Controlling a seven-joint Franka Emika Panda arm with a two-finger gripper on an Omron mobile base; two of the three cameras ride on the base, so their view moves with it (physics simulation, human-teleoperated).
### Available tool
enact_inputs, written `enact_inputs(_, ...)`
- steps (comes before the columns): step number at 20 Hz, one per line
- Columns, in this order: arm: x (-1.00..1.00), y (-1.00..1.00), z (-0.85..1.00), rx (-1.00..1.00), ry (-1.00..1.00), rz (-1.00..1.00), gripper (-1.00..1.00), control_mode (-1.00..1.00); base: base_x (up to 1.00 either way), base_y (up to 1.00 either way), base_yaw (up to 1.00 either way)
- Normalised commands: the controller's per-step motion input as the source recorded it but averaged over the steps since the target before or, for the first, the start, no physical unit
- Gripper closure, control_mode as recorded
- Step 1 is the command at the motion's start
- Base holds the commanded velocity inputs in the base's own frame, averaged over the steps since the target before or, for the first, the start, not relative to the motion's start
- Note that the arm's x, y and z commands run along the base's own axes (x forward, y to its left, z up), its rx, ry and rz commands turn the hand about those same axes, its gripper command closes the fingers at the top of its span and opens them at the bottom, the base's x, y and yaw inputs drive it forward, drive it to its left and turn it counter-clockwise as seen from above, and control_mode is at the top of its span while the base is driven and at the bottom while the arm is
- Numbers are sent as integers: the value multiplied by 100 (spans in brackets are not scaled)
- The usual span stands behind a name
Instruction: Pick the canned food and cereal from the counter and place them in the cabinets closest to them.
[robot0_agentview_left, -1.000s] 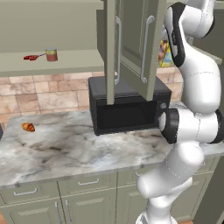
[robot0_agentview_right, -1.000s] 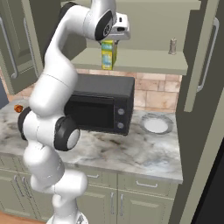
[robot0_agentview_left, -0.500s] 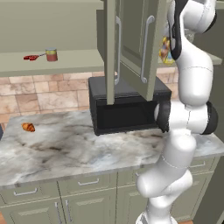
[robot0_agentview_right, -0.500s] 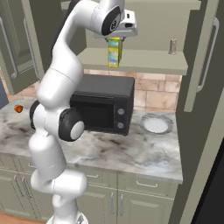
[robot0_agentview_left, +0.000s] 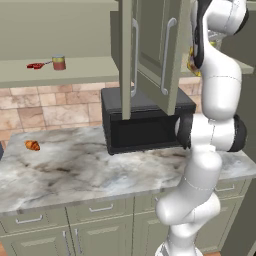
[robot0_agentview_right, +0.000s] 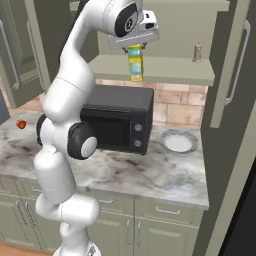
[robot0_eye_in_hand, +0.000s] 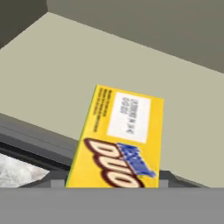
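**Cereal — carried at the mouth of the open wall cabinet**

Cereal (robot0_agentview_right: 134, 62): tall yellow box, hanging upright from the gripper (robot0_agentview_right: 134, 46), clenched on its top end; lower end at the front lip of the cabinet shelf (robot0_agentview_right: 165, 70), not yet set down. Compared with a second ago: moved further right and inward toward the shelf, arm stretched taller — judged as the final approach before lowering and release.

Hand view, nearest: box face (robot0_eye_in_hand: 118, 140) with blue lettering, pale shelf floor (robot0_eye_in_hand: 65, 70) beneath and beyond; contact with shelf not discernible.

Right base view, further: microwave (robot0_agentview_right: 117, 120) under the shelf, white plate (robot0_agentview_right: 177, 142) beside it, small grey bottle (robot0_agentview_right: 198, 52) at the shelf's far end.

Left base view: canned food (robot0_agentview_left: 59, 62) already on the other cabinet shelf — first half judged done; croissant (robot0_agentview_left: 32, 145) on the counter (robot0_agentview_left: 75, 170); cereal mostly hidden behind door and arm.
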Motion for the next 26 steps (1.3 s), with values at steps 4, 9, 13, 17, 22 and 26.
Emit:
enact_inputs(4, 42, 1, -2, -3, 0, 0, 100, -100, 0, 0, 0)
enact_inputs(9, 47, 0, -2, 0, -1, 0, 100, -100, 0, 0, 0)
enact_inputs(13, 59, 0, -2, 2, -3, -1, 100, -100, 0, 0, 0)
enact_inputs(17, 68, 0, 0, 1, -4, -3, 100, -100, 0, 0, 0)
enact_inputs(22, 74, 0, -6, 0, -6, -5, 100, -100, 0, 0, 0)
enact_inputs(26, 73, 0, -17, 0, -5, -6, 100, -100, 0, 0, 0)
